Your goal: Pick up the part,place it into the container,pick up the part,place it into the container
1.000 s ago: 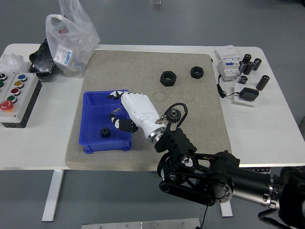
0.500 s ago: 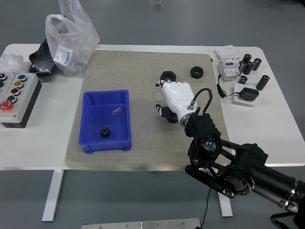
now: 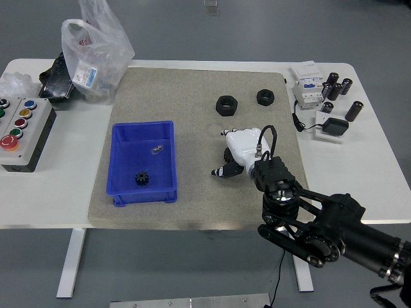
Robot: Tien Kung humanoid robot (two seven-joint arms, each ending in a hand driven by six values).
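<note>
We see the right robot hand (image 3: pixel 232 158) curled down over a gear (image 3: pixel 229 155) on the mat, seemingly closing to lift it toward the blue container (image 3: pixel 144 189), where one gear (image 3: pixel 142 177) already lies.

1. A mat (image 3: pixel 192 192) lies on the middle of the table (image 3: pixel 359 167).
2. The container (image 3: pixel 144 190) sits on the mat's left part, with a gear (image 3: pixel 142 177) in its near half.
3. Two nuts (image 3: pixel 226 104) (image 3: pixel 265 97) lie side by side far on the mat, right of centre.
4. The right hand (image 3: pixel 236 153) is over the mat, nearer than the nuts and right of the container.
5. A button box (image 3: pixel 22 131) sits at the table's left edge, a bag (image 3: pixel 95 51) behind it.
</note>
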